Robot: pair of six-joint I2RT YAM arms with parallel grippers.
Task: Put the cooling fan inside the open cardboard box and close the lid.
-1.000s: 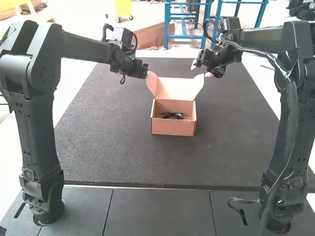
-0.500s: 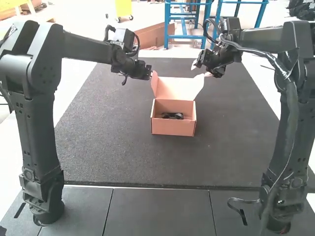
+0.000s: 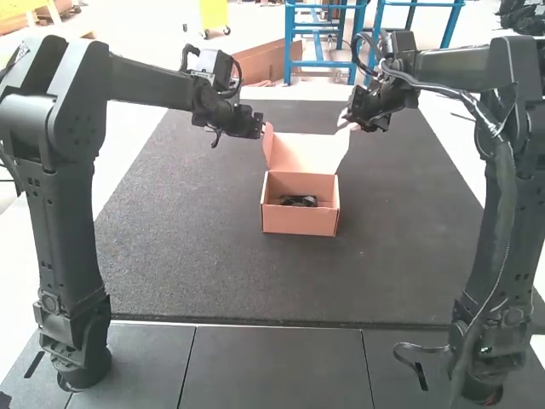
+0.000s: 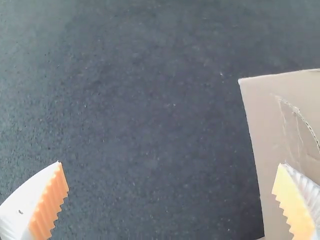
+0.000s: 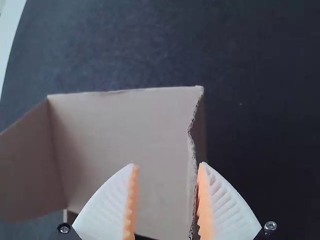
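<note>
A small cardboard box stands mid-mat with its lid upright at the back. Inside lies the black cooling fan. My left gripper hovers at the lid's upper left corner. In the left wrist view the left gripper is open wide, and one fingertip overlaps the lid's edge. My right gripper is at the lid's upper right corner. Seen from the wrist, the right gripper is open, its fingers apart over the lid, with the folded side edge between them.
The box sits on a dark mat with free room on every side. A lighter floor borders the mat on the left, and black panels run along the near edge.
My left gripper has moved right, up to the lid's left corner. The right gripper has begun closing at the right corner. The lid's side flaps have folded inward.
</note>
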